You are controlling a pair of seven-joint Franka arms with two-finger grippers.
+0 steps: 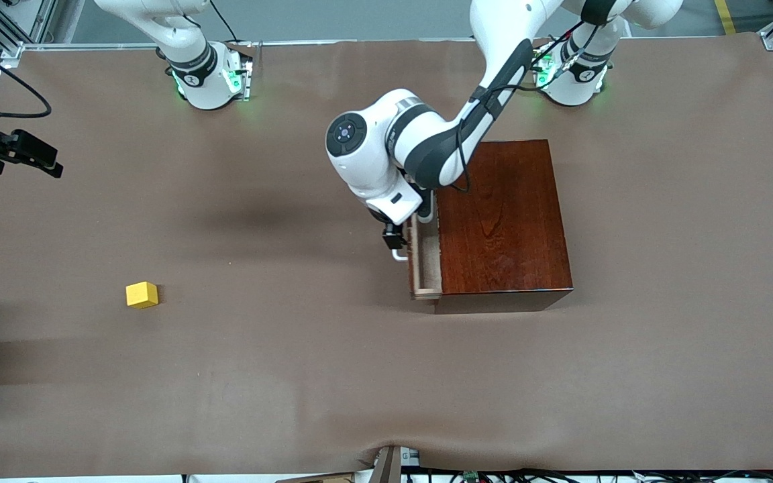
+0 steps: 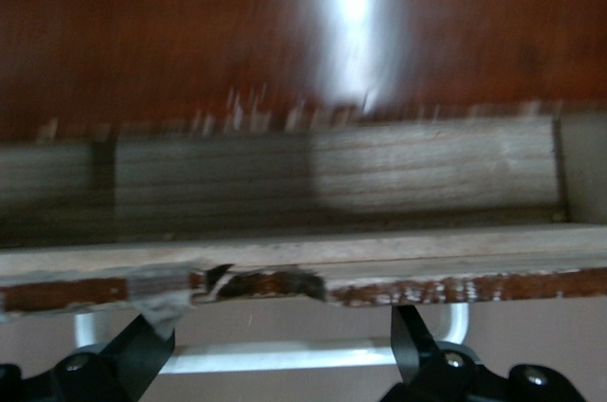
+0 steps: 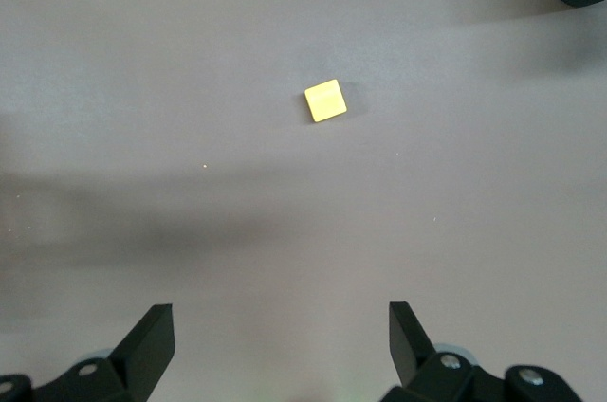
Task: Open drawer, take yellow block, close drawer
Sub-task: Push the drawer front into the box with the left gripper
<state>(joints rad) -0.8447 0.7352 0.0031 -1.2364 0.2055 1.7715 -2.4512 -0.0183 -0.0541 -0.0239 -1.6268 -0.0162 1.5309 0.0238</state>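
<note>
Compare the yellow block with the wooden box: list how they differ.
Size: the yellow block is tiny; the wooden box is far larger.
Colour: the block is bright plain yellow; the box is glossy reddish-brown with visible grain.
Place: the block sits alone on the table toward the right arm's end; the box stands toward the left arm's end, with the left gripper at its drawer, which is slightly open.
Shared: both rest on the brown table and have squared edges.

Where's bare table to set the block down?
Bare cloth surrounds the yellow block, and runs from it to the drawer. Crowded only at the drawer front, where the left end effector is at its handle.
</note>
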